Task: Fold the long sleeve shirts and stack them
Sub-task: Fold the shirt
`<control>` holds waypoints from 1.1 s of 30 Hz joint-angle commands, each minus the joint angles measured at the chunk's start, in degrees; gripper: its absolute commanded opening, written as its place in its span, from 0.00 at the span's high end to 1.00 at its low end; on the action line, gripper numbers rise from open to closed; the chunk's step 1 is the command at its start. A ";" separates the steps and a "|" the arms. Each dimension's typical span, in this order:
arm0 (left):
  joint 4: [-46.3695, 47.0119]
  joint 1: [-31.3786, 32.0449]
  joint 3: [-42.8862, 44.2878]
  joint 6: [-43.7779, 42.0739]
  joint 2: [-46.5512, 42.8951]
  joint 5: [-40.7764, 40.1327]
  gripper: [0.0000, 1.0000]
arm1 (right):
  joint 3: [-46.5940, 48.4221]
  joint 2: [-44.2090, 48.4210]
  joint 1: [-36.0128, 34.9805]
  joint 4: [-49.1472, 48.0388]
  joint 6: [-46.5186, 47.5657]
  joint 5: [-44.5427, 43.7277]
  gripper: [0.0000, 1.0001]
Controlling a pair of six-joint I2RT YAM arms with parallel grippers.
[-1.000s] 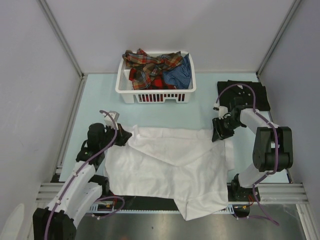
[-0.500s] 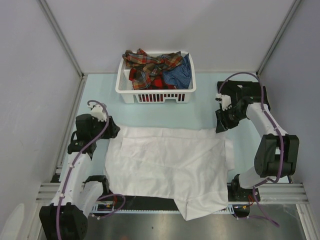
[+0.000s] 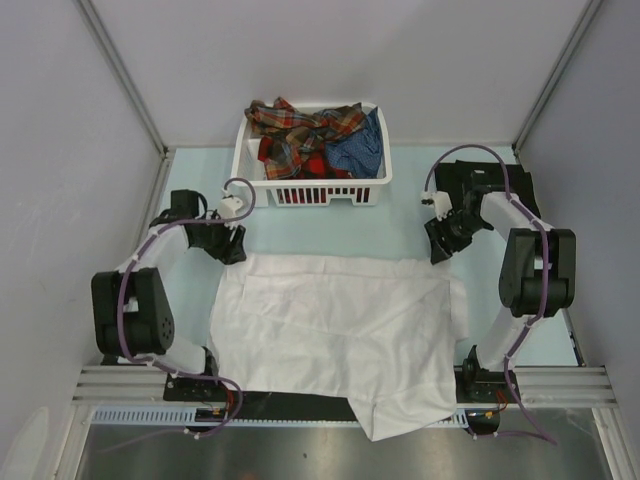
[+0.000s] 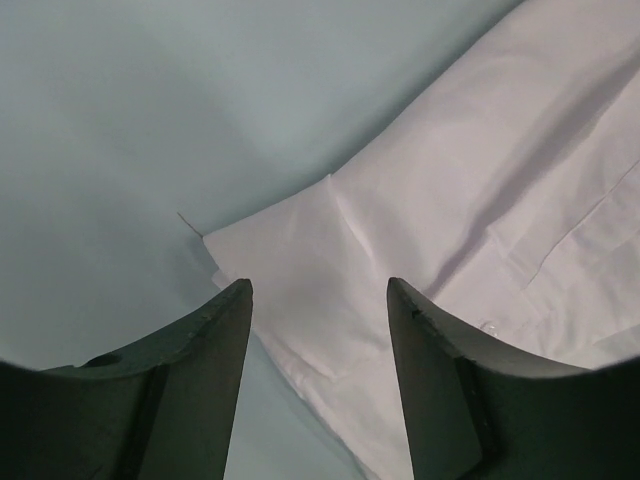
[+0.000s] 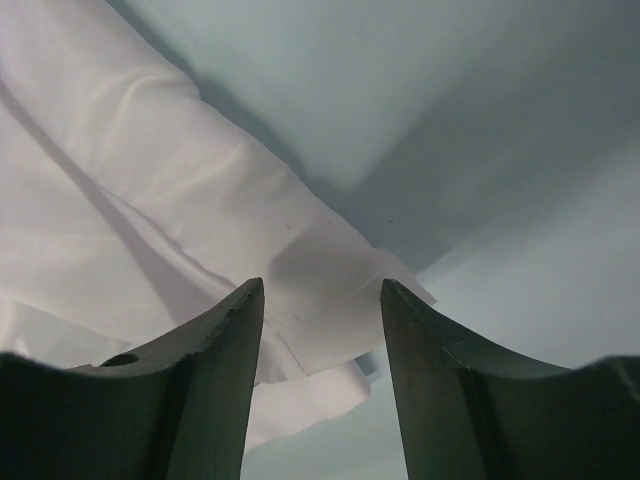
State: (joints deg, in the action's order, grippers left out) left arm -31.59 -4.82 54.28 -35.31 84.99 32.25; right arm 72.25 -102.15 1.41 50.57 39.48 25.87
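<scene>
two end effectors [image 3: 233,248] [image 3: 438,250], one white shirt [image 3: 330,320]

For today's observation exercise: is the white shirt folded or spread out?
Spread: the white shirt lies flat and wide across the table.

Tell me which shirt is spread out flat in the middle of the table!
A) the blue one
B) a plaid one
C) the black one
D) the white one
D: the white shirt lies spread out on the table, while the plaid shirts and the blue shirt sit bunched in the basket, and the black shirt lies at the far right.
</scene>
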 commanded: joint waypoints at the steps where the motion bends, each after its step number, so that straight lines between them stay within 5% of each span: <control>1: -1.36 -1.07 5.39 -5.30 6.58 5.89 0.38 | -0.61 -1.82 0.61 -0.65 4.72 1.20 0.44; 3: -1.37 -1.33 7.06 -5.04 11.41 4.42 0.39 | -0.97 -2.44 0.61 0.05 5.86 1.90 0.45; 5: -1.36 -2.29 8.12 -4.42 15.36 2.91 0.56 | -1.67 -2.97 0.79 0.50 6.74 1.91 0.59; 9: -1.36 -9.92 9.17 -1.43 17.14 5.00 0.66 | -2.64 -3.58 1.31 0.59 7.62 1.47 0.98; 15: -0.84 -16.44 8.39 0.07 14.25 5.54 0.86 | -2.64 -3.15 2.02 -1.08 7.89 1.29 1.00; 18: -2.50 -16.19 9.17 -2.13 12.84 10.71 0.65 | -2.20 -2.44 2.19 -0.82 7.98 1.99 1.00; 19: -4.07 -15.93 9.87 -2.48 13.01 13.25 0.51 | -2.20 -2.27 2.19 -0.65 8.15 2.08 1.00; 23: -4.62 -13.20 13.82 -0.74 16.08 13.89 0.37 | -2.29 -2.00 2.19 -0.64 7.89 2.52 1.00; 33: -0.31 -9.24 15.50 9.38 23.64 6.96 0.43 | -2.29 -1.39 2.19 -1.26 7.10 2.79 1.00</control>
State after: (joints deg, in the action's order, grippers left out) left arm -33.91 -14.46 68.05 -30.22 106.45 41.28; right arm 69.43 -105.65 3.38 50.41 46.13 27.68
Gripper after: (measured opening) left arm 0.580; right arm 0.011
